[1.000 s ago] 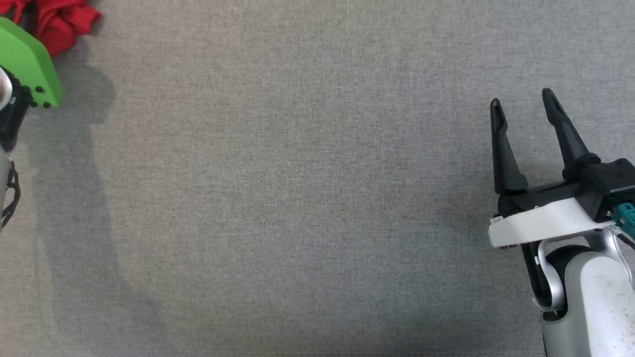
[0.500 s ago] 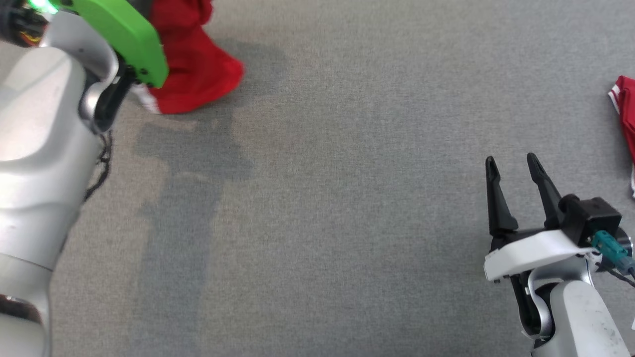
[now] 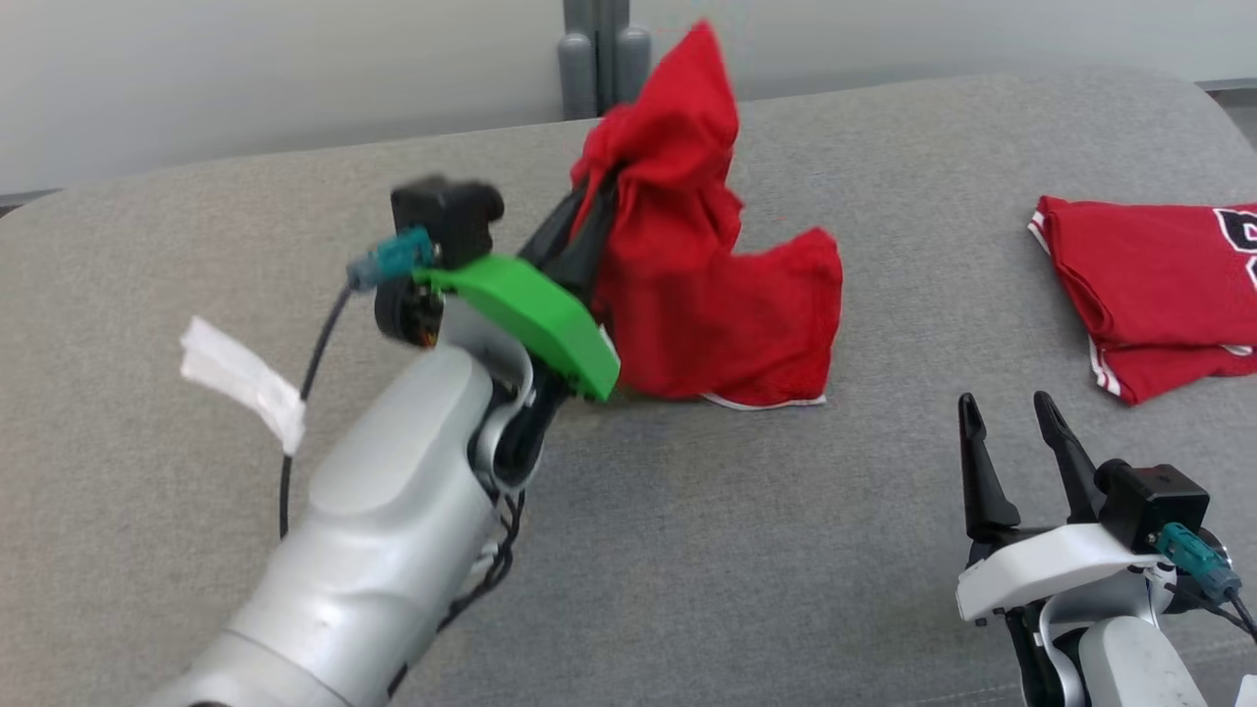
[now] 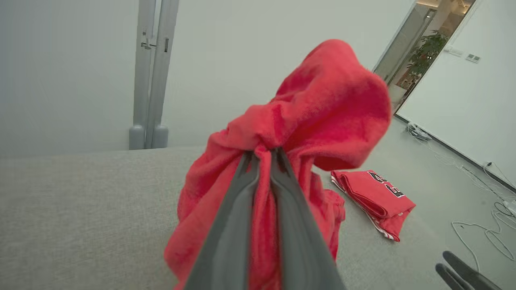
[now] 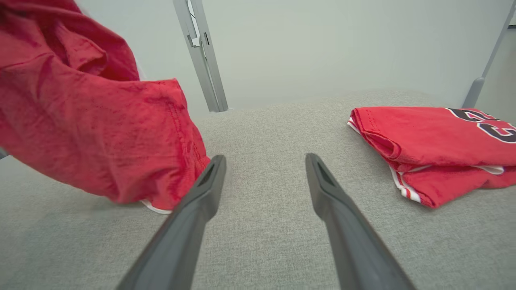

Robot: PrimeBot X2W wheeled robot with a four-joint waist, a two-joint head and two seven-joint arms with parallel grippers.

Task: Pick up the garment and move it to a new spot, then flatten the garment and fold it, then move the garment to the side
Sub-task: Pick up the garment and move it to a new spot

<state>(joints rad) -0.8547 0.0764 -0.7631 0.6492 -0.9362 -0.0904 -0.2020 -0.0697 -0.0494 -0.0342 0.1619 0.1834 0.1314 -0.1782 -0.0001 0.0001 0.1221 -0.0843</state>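
My left gripper [image 4: 264,155] is clamped on a bunched red garment [image 3: 717,304] draping below it; my right gripper [image 3: 1004,403], fingers apart, sits beside the hem.

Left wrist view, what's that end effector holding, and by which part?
The left end effector is shut on the red garment, pinching a bunched fold near its top. The right end effector holds nothing.

Red garment [image 3: 717,304], thin white hem — folded red jersey [image 3: 1149,280], white trim, black numerals — grey surface [image 3: 707,560].
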